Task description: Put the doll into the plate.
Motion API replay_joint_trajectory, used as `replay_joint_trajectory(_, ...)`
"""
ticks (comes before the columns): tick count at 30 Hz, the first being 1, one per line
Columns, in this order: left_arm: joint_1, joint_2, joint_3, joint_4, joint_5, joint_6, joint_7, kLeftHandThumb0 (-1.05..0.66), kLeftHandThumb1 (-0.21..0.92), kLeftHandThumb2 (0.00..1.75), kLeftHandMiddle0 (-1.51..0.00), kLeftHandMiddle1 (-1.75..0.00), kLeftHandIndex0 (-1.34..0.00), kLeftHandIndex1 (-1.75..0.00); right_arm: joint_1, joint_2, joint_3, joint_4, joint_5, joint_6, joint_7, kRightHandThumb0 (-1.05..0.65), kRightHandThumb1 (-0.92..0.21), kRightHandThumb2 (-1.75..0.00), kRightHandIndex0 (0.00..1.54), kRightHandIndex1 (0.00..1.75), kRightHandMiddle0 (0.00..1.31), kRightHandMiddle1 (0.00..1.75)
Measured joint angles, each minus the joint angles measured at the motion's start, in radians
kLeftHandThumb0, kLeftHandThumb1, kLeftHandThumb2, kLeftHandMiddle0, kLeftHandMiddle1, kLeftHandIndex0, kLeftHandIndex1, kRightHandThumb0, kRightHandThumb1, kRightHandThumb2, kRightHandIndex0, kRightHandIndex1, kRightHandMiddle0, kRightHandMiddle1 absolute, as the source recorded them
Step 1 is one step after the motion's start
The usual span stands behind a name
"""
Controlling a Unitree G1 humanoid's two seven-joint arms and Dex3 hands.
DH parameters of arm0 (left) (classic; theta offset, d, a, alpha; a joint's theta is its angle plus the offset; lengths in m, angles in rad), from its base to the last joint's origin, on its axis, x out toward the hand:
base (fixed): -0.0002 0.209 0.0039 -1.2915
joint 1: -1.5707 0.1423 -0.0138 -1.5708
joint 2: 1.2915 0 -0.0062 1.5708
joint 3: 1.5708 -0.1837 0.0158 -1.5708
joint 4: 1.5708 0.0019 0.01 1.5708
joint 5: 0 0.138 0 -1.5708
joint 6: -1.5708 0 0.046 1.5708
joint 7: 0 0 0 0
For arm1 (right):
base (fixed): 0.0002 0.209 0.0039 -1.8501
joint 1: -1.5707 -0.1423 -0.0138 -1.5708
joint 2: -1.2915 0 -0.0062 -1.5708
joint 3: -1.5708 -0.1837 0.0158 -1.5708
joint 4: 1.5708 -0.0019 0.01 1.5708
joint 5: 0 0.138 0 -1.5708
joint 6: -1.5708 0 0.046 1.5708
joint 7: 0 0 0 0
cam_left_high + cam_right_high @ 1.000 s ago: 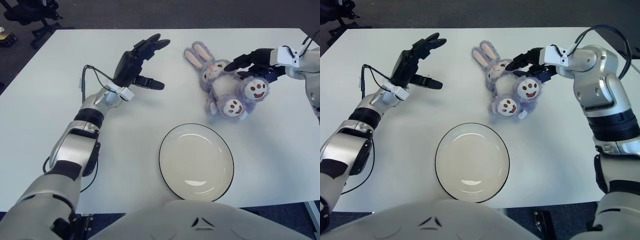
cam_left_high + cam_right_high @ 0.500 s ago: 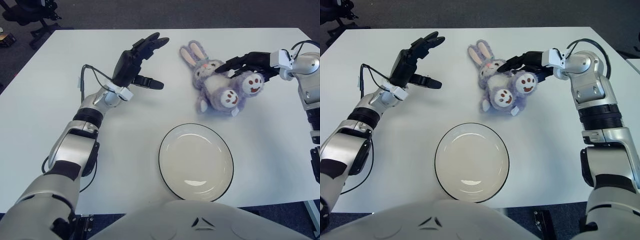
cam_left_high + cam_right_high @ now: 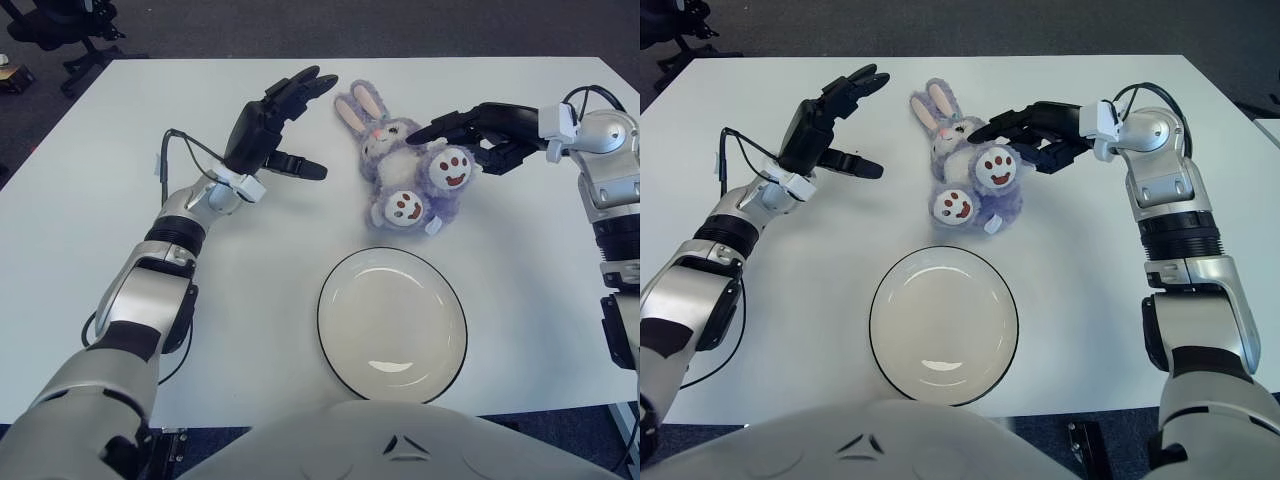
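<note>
My right hand (image 3: 1025, 135), fingers open against the doll (image 3: 965, 175), has dragged it leftward; it lies behind the plate (image 3: 944, 325), not yet in. My left hand (image 3: 830, 125) hovers open, left of the doll.

The doll (image 3: 403, 175) is a purple plush rabbit with long pink-lined ears, a pale belly and round white foot soles marked with red faces; it lies on its back, ears pointing toward the far left, feet toward the near right; the plate (image 3: 392, 324) is round, cream-white with a dark rim, empty, sitting apart from the doll on its near side.
</note>
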Motion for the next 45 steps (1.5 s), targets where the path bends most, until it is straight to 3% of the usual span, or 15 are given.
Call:
replay_joint_trajectory(5,0.0,0.001,-0.003,0.0,0.0,-0.003,0.001,-0.36,0.92,0.08,-0.48,-0.01,-0.33,-0.28,0.022,0.012,-0.009,-0.015,0.027,-0.014,0.0,-0.58,-0.92,-0.86,0.73,0.01,0.51,0.06)
replay_joint_trajectory(20,-0.001,0.002,-0.006,0.029,-0.008,-0.035,-0.017,-0.35,0.92,0.07,-0.55,-0.05,-0.4,-0.3,0.026,0.044,-0.013,0.086,0.073,-0.2,0.054,-0.56,-0.92,-0.84,0.7,0.0,0.52,0.07)
replay_joint_trajectory(23,-0.003,0.002,-0.008,0.049,-0.015,-0.037,-0.035,-0.35,0.92,0.07,-0.46,-0.28,-0.33,-0.54,0.02,0.045,-0.012,0.102,0.073,-0.22,0.062,-0.56,-0.92,-0.85,0.69,0.0,0.52,0.07)
replay_joint_trajectory(25,-0.009,0.002,-0.013,0.068,-0.028,-0.041,-0.058,-0.36,0.92,0.05,-0.36,-0.56,-0.27,-0.71,0.017,0.045,-0.012,0.109,0.073,-0.228,0.066,-0.56,-0.92,-0.85,0.68,0.0,0.52,0.07)
replay_joint_trajectory(31,-0.048,0.004,-0.032,0.128,-0.077,-0.045,-0.186,-0.41,0.92,0.03,-0.3,-0.76,-0.23,-0.84,0.014,0.046,-0.013,0.125,0.073,-0.241,0.072,-0.56,-0.92,-0.86,0.68,0.0,0.52,0.07)
replay_joint_trajectory(38,-0.172,0.041,-0.083,0.21,-0.093,0.005,-0.459,-0.47,0.88,0.0,-0.4,-0.37,-0.27,-0.51,0.015,0.066,-0.028,0.122,0.086,-0.232,0.052,-0.56,-0.92,-0.87,0.7,0.01,0.53,0.08)
replay_joint_trajectory(41,-0.22,0.054,-0.106,0.212,-0.069,0.029,-0.47,-0.51,0.87,0.0,-0.46,-0.15,-0.33,-0.3,0.036,0.074,-0.046,0.089,0.128,-0.169,0.048,-0.56,-0.92,-0.86,0.74,0.03,0.54,0.09)
replay_joint_trajectory(45,-0.255,0.065,-0.135,0.193,-0.005,0.051,-0.405,-0.53,0.86,0.0,-0.49,-0.05,-0.37,-0.21,0.074,0.082,-0.062,0.02,0.192,-0.049,0.038,-0.56,-0.92,-0.86,0.76,0.04,0.55,0.09)
